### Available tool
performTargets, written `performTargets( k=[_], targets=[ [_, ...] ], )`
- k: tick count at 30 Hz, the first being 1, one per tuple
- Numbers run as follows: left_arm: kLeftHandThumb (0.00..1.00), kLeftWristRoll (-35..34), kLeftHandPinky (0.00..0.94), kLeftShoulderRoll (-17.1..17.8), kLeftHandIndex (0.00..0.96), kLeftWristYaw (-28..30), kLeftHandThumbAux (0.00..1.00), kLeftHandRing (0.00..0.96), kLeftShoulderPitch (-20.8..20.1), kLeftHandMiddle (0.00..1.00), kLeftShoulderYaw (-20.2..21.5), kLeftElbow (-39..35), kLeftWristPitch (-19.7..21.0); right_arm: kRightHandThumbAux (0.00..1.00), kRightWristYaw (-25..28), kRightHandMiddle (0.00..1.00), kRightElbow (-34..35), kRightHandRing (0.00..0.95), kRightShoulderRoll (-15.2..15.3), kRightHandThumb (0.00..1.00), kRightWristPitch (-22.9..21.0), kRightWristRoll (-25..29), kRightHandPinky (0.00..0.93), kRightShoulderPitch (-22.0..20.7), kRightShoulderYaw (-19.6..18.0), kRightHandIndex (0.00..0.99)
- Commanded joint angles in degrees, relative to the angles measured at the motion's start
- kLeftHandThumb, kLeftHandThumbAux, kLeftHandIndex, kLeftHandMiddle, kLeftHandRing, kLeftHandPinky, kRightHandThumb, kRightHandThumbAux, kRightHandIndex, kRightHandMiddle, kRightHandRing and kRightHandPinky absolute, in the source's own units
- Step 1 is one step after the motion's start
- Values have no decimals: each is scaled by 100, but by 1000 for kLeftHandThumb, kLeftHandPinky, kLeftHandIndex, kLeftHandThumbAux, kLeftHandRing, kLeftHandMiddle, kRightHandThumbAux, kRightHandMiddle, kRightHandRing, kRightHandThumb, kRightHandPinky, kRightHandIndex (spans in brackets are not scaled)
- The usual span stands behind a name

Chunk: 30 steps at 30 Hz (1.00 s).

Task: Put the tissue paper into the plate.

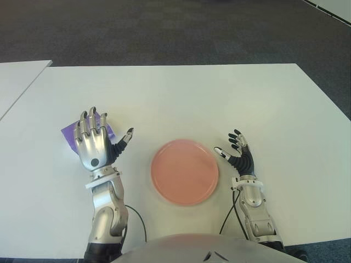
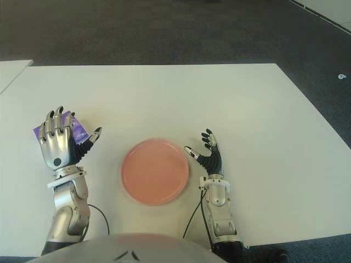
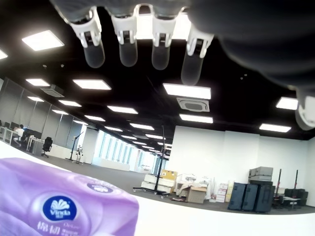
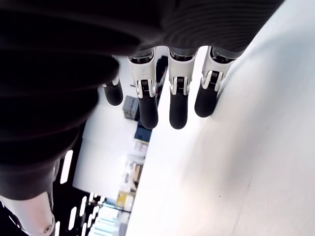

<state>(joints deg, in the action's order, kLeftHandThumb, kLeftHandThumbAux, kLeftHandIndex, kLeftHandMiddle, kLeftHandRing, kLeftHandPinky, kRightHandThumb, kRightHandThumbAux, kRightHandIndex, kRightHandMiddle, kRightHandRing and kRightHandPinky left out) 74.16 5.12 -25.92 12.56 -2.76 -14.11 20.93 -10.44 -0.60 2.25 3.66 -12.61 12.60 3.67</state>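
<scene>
Both hands empty, left hand [image 1: 93, 143] fingers [image 1: 92, 121] spread above tissue pack [image 1: 70, 134] — right hand [image 1: 239, 153] open.

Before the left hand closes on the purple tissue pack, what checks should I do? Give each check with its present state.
1. Left hand open, holding nothing: ok, fingers spread.
2. Left hand above the tissue pack: ok; the pack shows partly under the fingers.
3. Contact between fingers and pack: cannot tell.
4. Plate holds nothing: ok.
5. Path from pack to plate across the table: ok, nothing between them.
6. Right hand off the plate: ok, it shows just beside the plate's right rim, open.
</scene>
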Motion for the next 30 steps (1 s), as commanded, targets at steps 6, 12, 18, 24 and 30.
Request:
performTargets(
  k=[6,12,18,24,30],
  targets=[
    [375,-119,0,402,176,365,244,0,-335,78,-7,332,319,688,150,220,-382,189,-5,481,-229,98,150,124,3,70],
    [372,-244,0,622,170,322,228,0,-456,76,-41,486,321,689,151,220,-488,189,6,476,-199,130,150,58,-25,70],
    [370,-435,0,713,176,205,221,8,-591,77,-44,711,352,685,154,219,-579,188,15,472,-169,142,152,13,-39,68],
    [382,-604,0,683,176,99,235,16,-817,81,-32,1085,521,674,131,219,-868,190,42,466,-63,120,160,-135,-53,71],
    [383,-713,0,771,189,34,253,13,-1090,82,-39,1480,673,673,110,221,-1221,193,31,467,81,125,164,-332,-56,71]
  ],
)
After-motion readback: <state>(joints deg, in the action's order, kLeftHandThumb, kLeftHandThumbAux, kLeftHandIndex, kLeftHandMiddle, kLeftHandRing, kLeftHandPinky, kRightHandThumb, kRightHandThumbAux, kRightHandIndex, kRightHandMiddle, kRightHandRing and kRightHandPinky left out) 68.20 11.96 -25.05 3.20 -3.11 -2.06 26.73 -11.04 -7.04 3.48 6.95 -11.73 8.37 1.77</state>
